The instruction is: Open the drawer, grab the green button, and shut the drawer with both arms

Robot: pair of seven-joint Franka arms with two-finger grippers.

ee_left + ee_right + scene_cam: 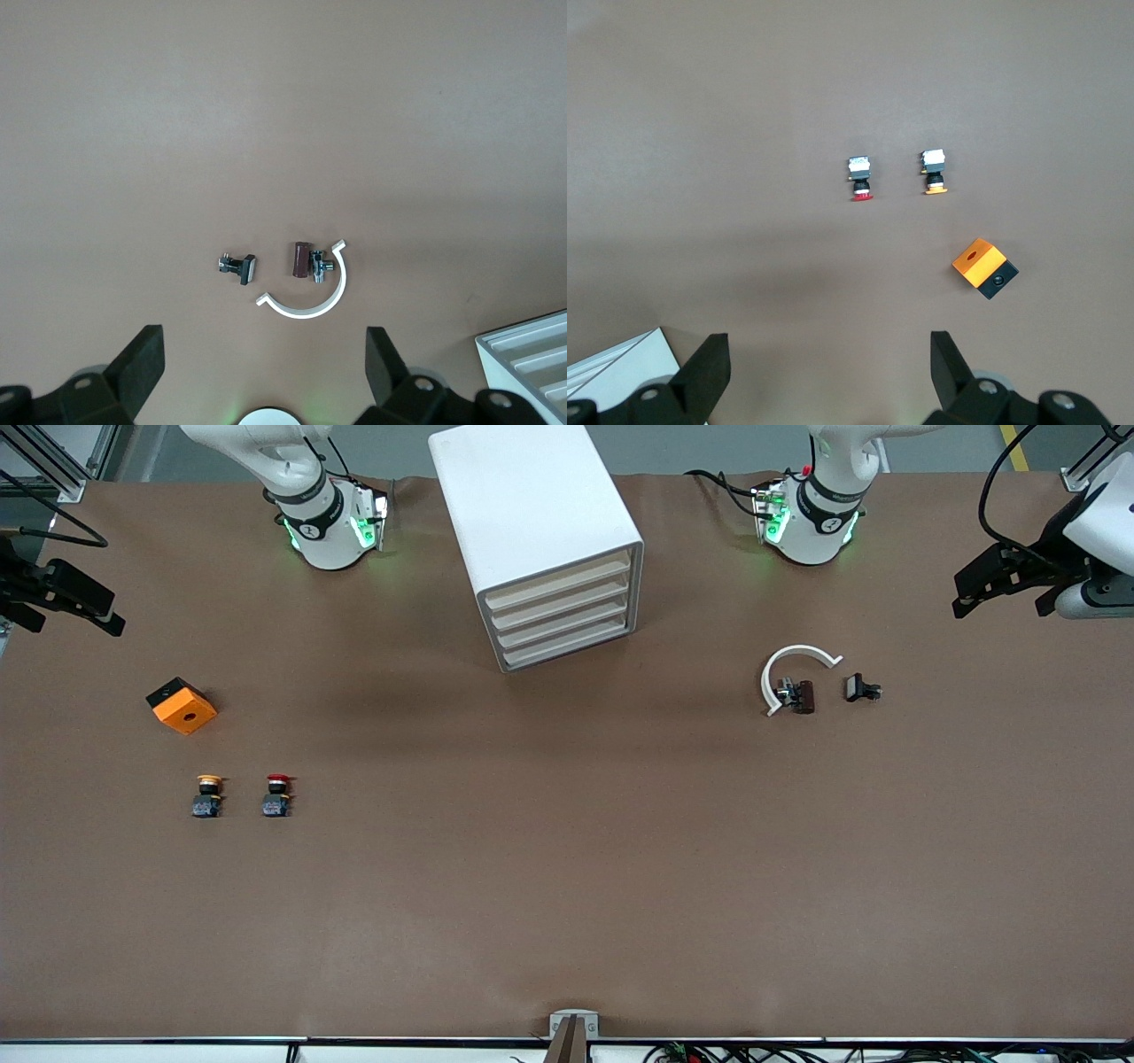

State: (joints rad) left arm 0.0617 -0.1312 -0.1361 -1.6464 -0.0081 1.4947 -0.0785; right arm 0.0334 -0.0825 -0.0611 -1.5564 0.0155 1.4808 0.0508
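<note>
The white cabinet stands between the two arm bases; its corner also shows in the left wrist view and the right wrist view. All its drawers are shut, and the lowest drawer shows only its cream front strip. The green-capped button is hidden. My left gripper is open and empty, up over the left arm's end of the table. My right gripper is open and empty, up over the right arm's end.
An orange box, an orange-capped button and a red-capped button lie toward the right arm's end. A white curved clip, a brown part and a black part lie toward the left arm's end.
</note>
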